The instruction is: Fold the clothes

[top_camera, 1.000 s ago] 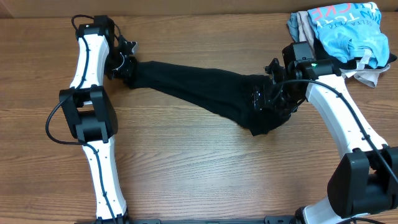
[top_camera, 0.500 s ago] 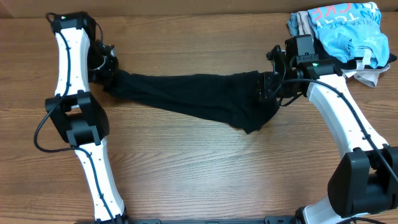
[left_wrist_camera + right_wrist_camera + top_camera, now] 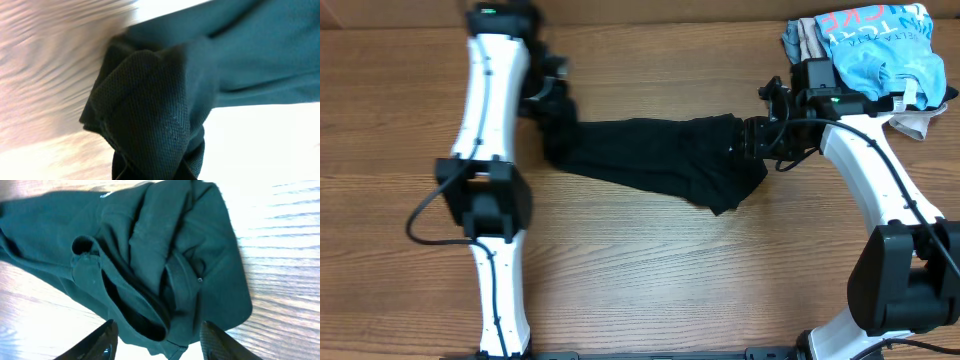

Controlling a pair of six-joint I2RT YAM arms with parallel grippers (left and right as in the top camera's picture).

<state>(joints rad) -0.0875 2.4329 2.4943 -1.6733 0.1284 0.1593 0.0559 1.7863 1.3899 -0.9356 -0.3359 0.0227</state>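
Overhead view: black T-shirt (image 3: 660, 155) drawn out as a long band across the counter (image 3: 650, 270), long axis running left to right, right end sagging toward the near edge. Left end gathered into a peak at the left tool (image 3: 552, 100). Judged clamped on that bunch, though fingers hidden in the left wrist view, with only a knot of dark fabric close to the lens. Right tool (image 3: 159, 326) part open, holding nothing, poised directly over the crumpled right end, folds and a hem just ahead of the fingertips. Light blue printed shirt (image 3: 865, 45) on a pile behind the right arm, apart from the work. Likely next: close on the right end, then pull taut along that axis and spread flat. Right arm nearest that end; left arm committed at the opposite one. Risk: pinching several layers at once, given the bunching there.
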